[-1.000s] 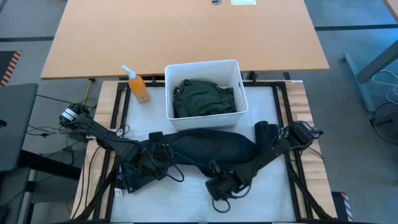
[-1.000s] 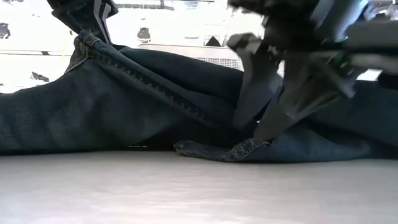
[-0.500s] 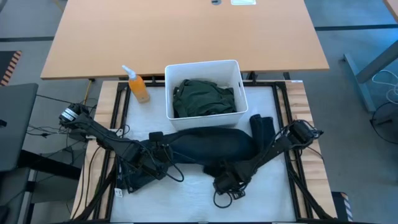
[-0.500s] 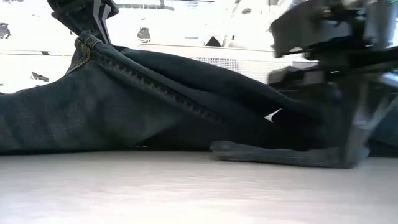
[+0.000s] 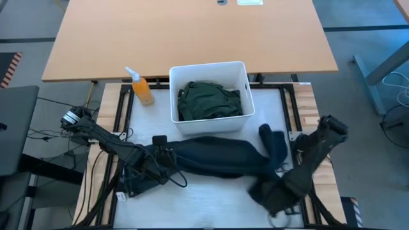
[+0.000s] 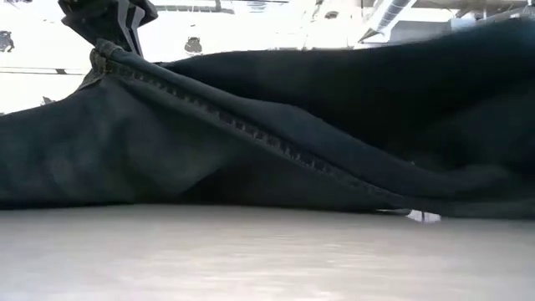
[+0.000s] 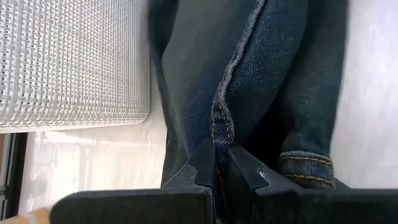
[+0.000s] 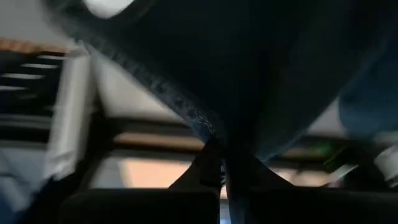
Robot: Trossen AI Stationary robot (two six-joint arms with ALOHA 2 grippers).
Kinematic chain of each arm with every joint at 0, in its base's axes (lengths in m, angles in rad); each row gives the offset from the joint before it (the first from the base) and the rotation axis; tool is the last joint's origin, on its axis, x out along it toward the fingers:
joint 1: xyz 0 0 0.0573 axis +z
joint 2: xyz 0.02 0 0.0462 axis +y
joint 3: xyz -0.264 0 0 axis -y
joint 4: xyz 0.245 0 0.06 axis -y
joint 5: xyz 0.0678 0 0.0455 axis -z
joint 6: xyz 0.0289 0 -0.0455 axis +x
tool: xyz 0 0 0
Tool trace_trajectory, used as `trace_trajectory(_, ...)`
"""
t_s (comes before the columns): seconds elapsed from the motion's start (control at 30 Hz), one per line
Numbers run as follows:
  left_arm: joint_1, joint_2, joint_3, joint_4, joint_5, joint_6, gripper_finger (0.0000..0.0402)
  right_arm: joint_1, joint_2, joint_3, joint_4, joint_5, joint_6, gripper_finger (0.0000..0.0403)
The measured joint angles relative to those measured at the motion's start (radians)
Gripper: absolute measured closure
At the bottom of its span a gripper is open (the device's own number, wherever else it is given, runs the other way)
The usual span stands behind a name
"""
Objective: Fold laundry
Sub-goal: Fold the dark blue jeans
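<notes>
Since the earlier frame the right claw (image 5: 276,191) had shut on the trousers (image 5: 217,156) and drawn their end toward the near right. The left claw (image 5: 153,161) was clamped on the other end. The trousers lay stretched across the tabletop (image 5: 204,204), before the bin (image 5: 208,70).

1. No text, label, brand, number or sign can be read in any view.
2. A small pale card (image 5: 250,2) lies at the 12 o'clock edge of the wooden table in the high view; whatever is printed on it is too small to read.
3. A small white tag (image 5: 122,198) shows near the 8 o'clock corner of the worktop; nothing on it is legible.
</notes>
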Motion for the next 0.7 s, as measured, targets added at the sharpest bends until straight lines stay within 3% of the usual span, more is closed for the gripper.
trace_trajectory(0.17,0.0,0.0,0.0,-0.014,0.001,0.003,0.0401,0.127,-0.112,0.012,0.005,-0.067,0.357,0.0382)
trace_trajectory(0.33,0.0,0.0,0.0,-0.041,0.009,0.0,0.0401,0.259,-0.174,0.012,-0.004,-0.062,0.658,0.0382)
trace_trajectory(0.57,0.0,0.0,0.0,-0.043,0.043,-0.014,0.0401,0.321,-0.183,0.012,0.026,0.229,0.813,0.0361)
trace_trajectory(0.7,0.0,0.0,0.0,-0.033,0.071,-0.04,0.0401,0.275,-0.165,0.012,0.029,0.297,0.896,0.0338)
